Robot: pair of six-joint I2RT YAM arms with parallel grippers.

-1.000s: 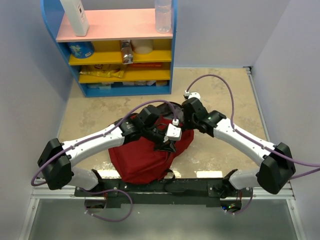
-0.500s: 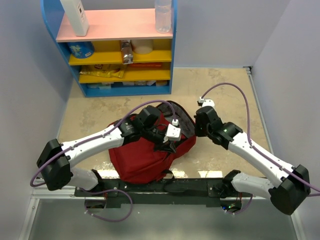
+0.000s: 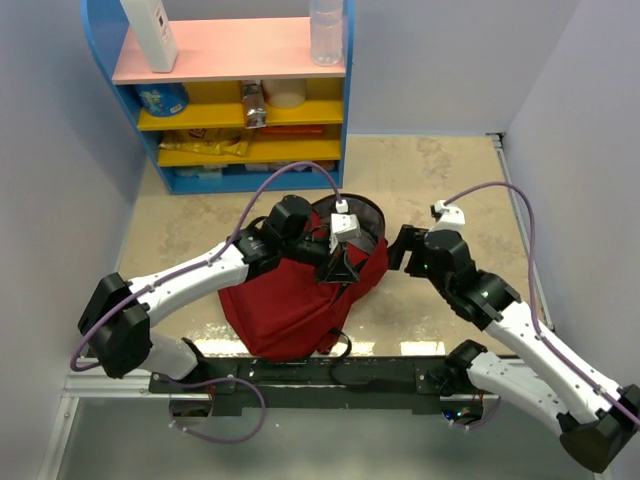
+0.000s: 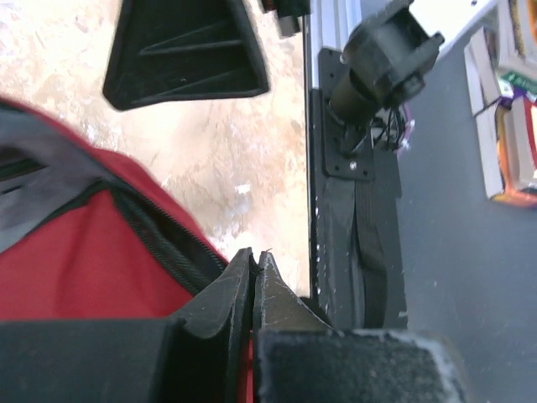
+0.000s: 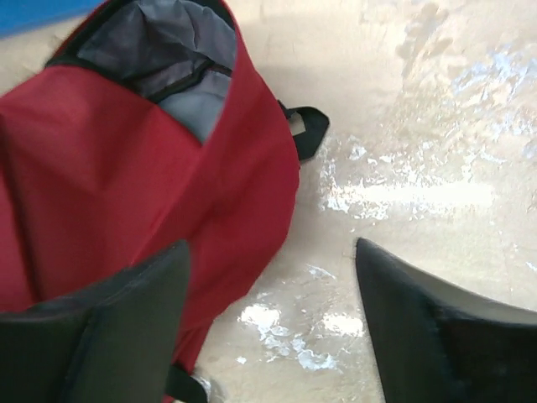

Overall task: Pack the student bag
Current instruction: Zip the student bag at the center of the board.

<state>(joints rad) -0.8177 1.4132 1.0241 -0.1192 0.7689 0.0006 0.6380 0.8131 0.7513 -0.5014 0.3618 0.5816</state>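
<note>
The student bag, a dark red backpack with a grey lining, lies on the tan table in front of the arm bases, with its open mouth toward the shelf. My left gripper is shut on the bag's black-zippered rim and holds the mouth up. In the left wrist view the jaws are pressed together where the zipper edge of the bag runs in. My right gripper stands open just right of the bag, apart from it. In the right wrist view it hangs over bare table beside the bag.
A blue shelf unit with pink and yellow boards stands at the back left and carries a white bottle, a clear bottle and small goods. Grey walls close both sides. The black mounting rail runs along the near edge.
My right gripper has opened, let go at the bag's top and drawn back to the right. My left gripper has pulled the bag's rim toward the shelf, and the mouth now gapes.
</note>
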